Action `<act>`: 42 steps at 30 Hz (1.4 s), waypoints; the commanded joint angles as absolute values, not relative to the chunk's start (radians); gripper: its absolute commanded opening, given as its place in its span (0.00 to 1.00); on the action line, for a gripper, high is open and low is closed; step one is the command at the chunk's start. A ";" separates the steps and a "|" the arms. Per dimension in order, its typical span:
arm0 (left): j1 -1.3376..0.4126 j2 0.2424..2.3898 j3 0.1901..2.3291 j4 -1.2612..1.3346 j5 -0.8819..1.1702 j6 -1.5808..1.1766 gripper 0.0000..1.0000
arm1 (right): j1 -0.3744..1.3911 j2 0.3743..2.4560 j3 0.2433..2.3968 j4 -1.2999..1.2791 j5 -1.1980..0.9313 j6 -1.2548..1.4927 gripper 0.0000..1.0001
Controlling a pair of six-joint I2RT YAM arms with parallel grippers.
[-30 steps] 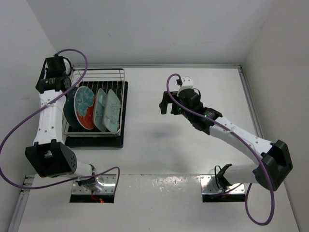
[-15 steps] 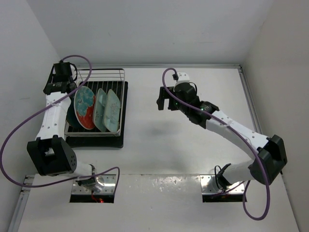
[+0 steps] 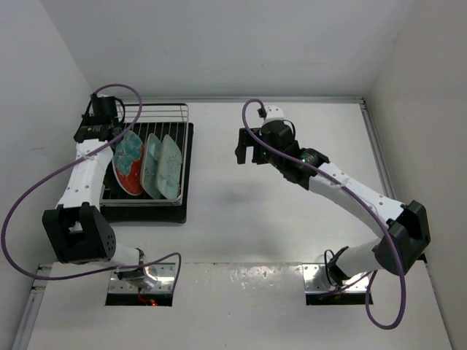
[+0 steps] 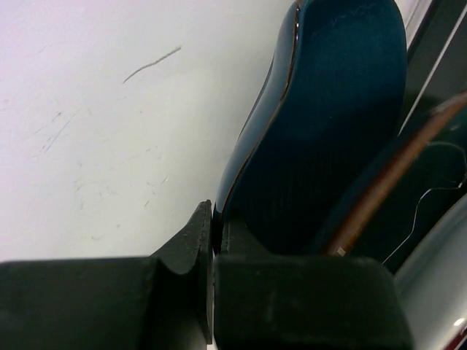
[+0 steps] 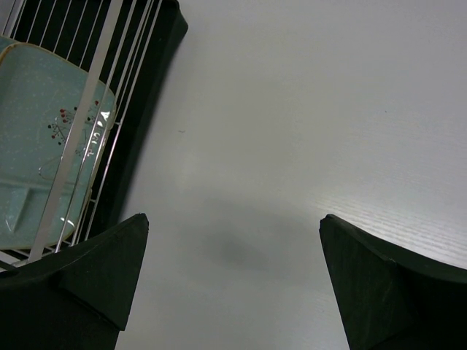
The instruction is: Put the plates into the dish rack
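Observation:
The dish rack stands at the left on its black drip tray. In it stand on edge the red patterned plate and two mint plates. A sliver of the dark teal round plate shows left of the red one, mostly behind my left arm. My left gripper is shut on the rim of the dark-blue leaf dish, held on edge beside the red plate's rim. My right gripper is open and empty above bare table right of the rack.
Walls close in the table at the left, back and right. The right wrist view shows the rack's rail and wires and a mint plate at its left edge.
My left gripper has moved right, from outside the rack's back-left corner to over its left end beside the red plate. My right gripper has shifted a little left and back.

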State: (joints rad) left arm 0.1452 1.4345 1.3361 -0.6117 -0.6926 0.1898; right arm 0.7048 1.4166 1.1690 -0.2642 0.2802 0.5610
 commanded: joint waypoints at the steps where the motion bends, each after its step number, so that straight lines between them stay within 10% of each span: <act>1: 0.109 1.448 1.304 -0.541 -0.830 0.130 0.00 | 0.713 1.384 1.169 -0.247 0.298 0.545 1.00; 42: -0.101 1.387 1.058 -0.318 -1.183 0.219 0.00 | 0.723 1.296 1.111 -0.225 0.333 0.526 1.00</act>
State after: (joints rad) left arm -0.0788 1.3724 1.1065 -0.3866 -1.1278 0.2028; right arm 0.7170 1.3327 1.1141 -0.2630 0.3115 0.5339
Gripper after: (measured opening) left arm 0.033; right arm 0.996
